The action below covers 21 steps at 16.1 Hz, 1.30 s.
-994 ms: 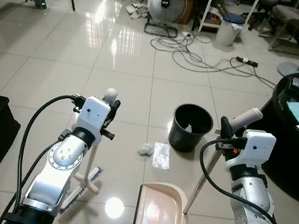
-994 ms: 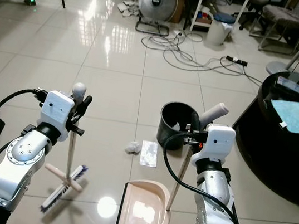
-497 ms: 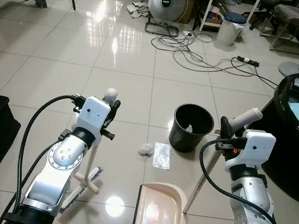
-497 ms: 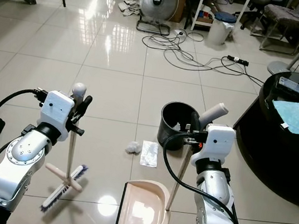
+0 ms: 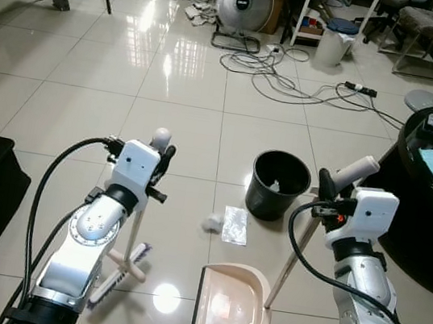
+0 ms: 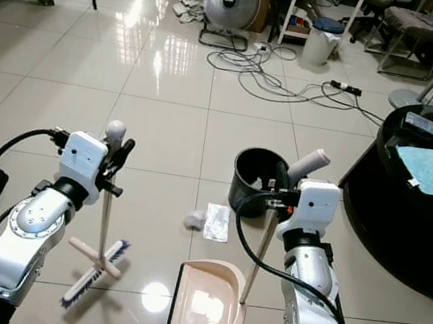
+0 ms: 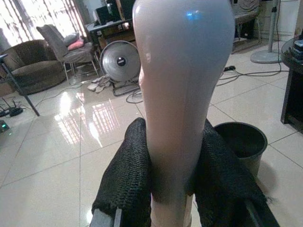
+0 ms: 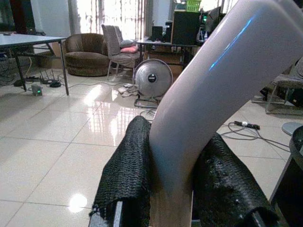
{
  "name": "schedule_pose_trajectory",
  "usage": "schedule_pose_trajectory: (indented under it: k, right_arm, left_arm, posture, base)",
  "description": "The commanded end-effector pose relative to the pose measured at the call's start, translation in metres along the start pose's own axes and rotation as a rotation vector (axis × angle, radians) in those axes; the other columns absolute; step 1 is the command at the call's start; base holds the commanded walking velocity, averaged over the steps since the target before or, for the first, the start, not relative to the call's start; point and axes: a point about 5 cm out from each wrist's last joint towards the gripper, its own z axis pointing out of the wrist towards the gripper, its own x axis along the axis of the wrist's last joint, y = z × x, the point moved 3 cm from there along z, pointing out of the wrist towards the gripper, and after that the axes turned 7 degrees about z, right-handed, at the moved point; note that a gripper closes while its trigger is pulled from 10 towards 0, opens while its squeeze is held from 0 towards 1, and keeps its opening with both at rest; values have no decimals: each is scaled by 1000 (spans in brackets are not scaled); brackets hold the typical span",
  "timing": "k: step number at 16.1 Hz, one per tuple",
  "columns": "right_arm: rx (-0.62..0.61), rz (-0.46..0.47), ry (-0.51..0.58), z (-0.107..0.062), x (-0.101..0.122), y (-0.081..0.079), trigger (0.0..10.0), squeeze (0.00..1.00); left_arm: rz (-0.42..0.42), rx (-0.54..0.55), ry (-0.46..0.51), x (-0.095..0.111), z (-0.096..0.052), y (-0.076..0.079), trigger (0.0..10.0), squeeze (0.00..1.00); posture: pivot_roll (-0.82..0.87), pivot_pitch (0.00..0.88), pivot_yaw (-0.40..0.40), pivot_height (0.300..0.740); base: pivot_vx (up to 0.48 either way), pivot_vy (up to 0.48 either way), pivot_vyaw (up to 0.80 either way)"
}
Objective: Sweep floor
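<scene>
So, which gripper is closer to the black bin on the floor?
Right. The right gripper holds the dustpan handle beside the black bin; the left gripper, gripping the broom, is farther off.

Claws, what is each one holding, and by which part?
Left claw grips the broom near its handle top; right claw grips the dustpan near its handle top.
</scene>
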Motion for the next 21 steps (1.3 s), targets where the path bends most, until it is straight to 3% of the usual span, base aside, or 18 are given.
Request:
schedule_pose_trajectory:
  k: [1, 8, 21]
  right_arm:
    - [11, -3, 47, 4, 11, -2, 10000, 0]
    - [14, -5, 44, 3, 10, -2, 10000, 0]
    - [19, -8, 40, 3, 9, -3, 10000, 0]
  left_arm:
    - [14, 4, 47, 10, 3, -2, 10000, 0]
    - [14, 5, 48, 10, 2, -2, 10000, 0]
    - [29, 18, 25, 6, 2, -3, 10000, 0]
  posture:
    - [-2, 17, -36, 740]
    - [-4, 14, -38, 740]
    - [-1, 0, -37, 740]
  base:
    - [461, 0, 0]
    - [447, 0, 0]
    - [0, 0, 0]
